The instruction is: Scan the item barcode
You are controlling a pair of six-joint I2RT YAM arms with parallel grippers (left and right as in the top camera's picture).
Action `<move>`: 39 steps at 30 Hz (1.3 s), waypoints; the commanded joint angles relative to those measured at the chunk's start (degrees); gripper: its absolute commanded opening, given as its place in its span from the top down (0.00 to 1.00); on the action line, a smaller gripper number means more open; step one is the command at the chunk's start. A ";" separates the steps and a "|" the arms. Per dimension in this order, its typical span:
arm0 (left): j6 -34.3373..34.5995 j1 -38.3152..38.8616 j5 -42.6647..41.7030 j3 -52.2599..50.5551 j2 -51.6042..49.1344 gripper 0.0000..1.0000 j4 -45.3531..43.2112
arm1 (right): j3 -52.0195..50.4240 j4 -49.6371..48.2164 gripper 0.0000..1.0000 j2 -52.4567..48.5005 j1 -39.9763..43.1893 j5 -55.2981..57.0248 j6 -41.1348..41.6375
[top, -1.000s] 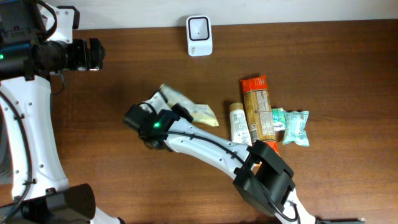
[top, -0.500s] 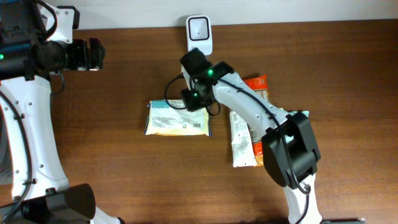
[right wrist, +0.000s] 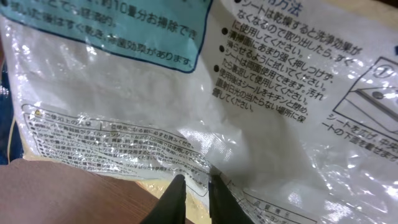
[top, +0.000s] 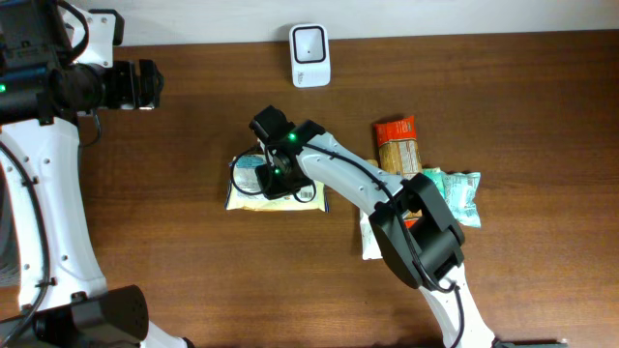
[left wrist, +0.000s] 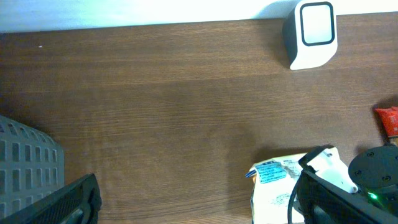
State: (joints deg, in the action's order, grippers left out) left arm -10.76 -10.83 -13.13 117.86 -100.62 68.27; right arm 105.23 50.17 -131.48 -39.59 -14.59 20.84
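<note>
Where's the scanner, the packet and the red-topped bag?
scanner [top: 309, 55], overhead view, middle of its white face.
packet [top: 248, 197], overhead view, its lower left part.
red-topped bag [top: 395, 130], overhead view, its red top.

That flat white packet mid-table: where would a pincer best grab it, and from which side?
Pinch the loose film near an edge of the packet, coming straight down. It lies flat on the table, leaving no sides to squeeze, but its soft wrapper puckers into a ridge that can be nipped. The right pincer seems to be doing just that.
</note>
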 commanded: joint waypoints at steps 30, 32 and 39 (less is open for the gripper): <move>-0.92 -0.20 -0.42 0.37 0.28 0.01 -0.07 | 8.04 12.57 0.66 -5.44 1.92 -10.36 -8.50; -0.92 -0.20 -0.42 0.37 0.28 0.01 -0.07 | 8.04 16.22 0.66 -4.61 4.48 -10.29 -11.32; -0.94 -0.20 -0.42 0.37 0.28 0.01 -0.04 | 8.07 18.53 0.61 14.27 14.36 -6.14 -7.13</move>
State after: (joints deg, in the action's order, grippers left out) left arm -10.76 -10.83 -13.13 117.86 -100.62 68.25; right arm 112.92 67.31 -125.23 -28.67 -24.95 8.99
